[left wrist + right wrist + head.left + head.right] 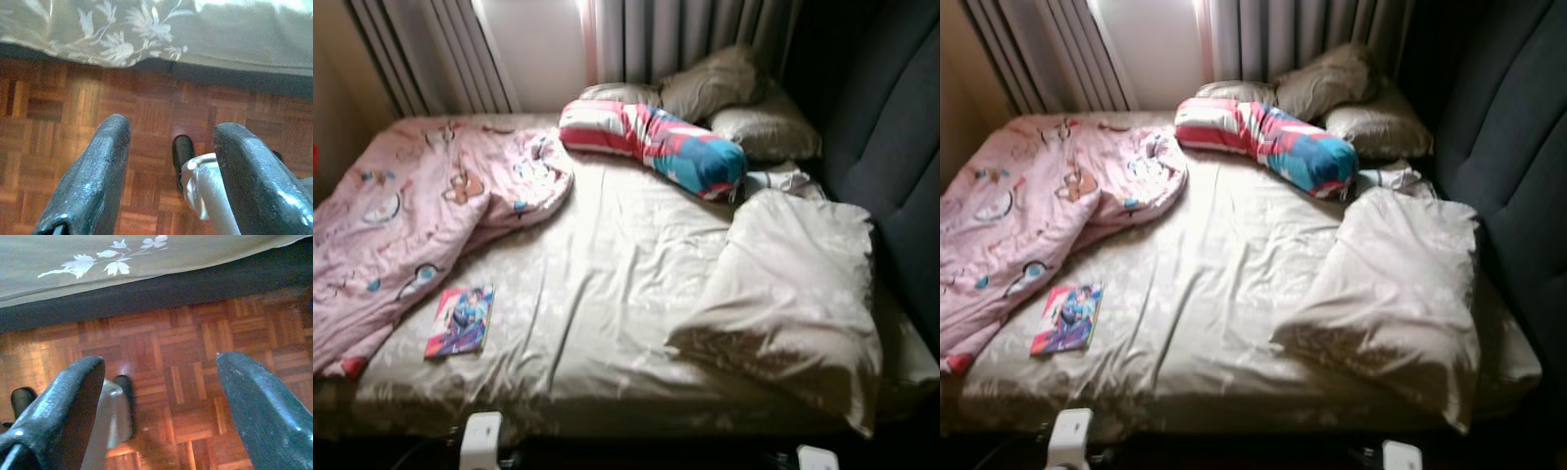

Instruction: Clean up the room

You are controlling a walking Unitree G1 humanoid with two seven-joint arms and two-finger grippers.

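A bed with a beige flowered sheet (607, 294) lies before me. A crumpled pink cartoon blanket (401, 215) covers its left side. A colourful book (460, 320) lies flat near the front left edge. A red, white and blue bolster (651, 142) lies across the far part of the bed, with beige pillows (744, 108) behind it. A beige pillow lies on the right. My left gripper (168, 161) hangs open over the wooden floor beside the bed. My right gripper (159, 401) hangs open over the floor too.
Grey curtains (685, 39) and a bright window (533, 49) stand behind the bed. A dark padded headboard (891, 147) rises along the right. Parquet floor (195, 347) runs under the bed's edge, where the sheet's hem (112, 44) hangs down.
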